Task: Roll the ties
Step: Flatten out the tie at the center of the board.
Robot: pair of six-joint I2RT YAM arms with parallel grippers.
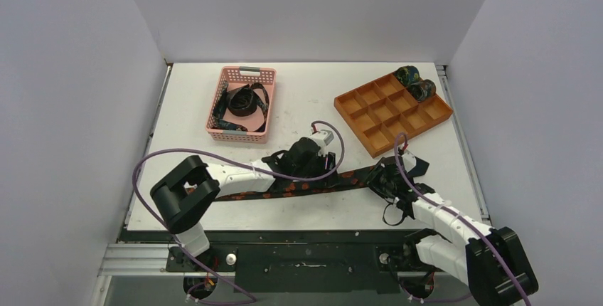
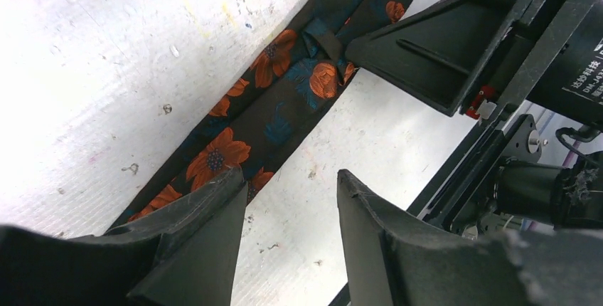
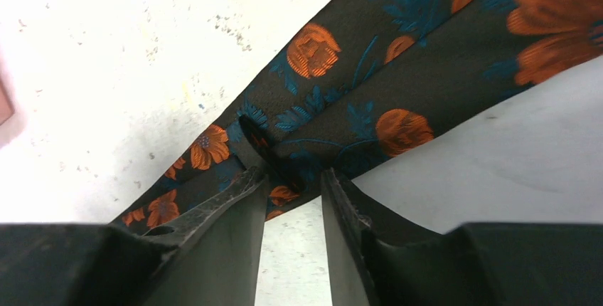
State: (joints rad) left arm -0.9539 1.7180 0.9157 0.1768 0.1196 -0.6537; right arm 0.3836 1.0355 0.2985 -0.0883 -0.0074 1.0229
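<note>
From above: a dark tie with orange flowers, stretched flat along the near side of the worktop, probably laid straight so as to roll evenly. Left claw over its middle part, right claw at its wider right end. Likely one to begin the roll at that end, the other for holding the strip in line. Further back, a pink basket with one more loose tie waiting. To the right, an orange tray with two finished rolls in its far compartments.

From the left wrist: claw moderately wide, bare worktop showing between the fingers, nothing held. One finger hovering over the edge of the flowered strip, not pressing it down. The dark body of the right claw at upper right, above the same strip.

From the right wrist: claw narrow, only a thin slit of worktop between the fingers. Tips at the near edge of the cloth, just beside a small keeper loop. Nothing seen between the fingers; cannot tell whether the tips nip the edge. No turn of the roll made yet, so judged as the very start for this piece.
</note>
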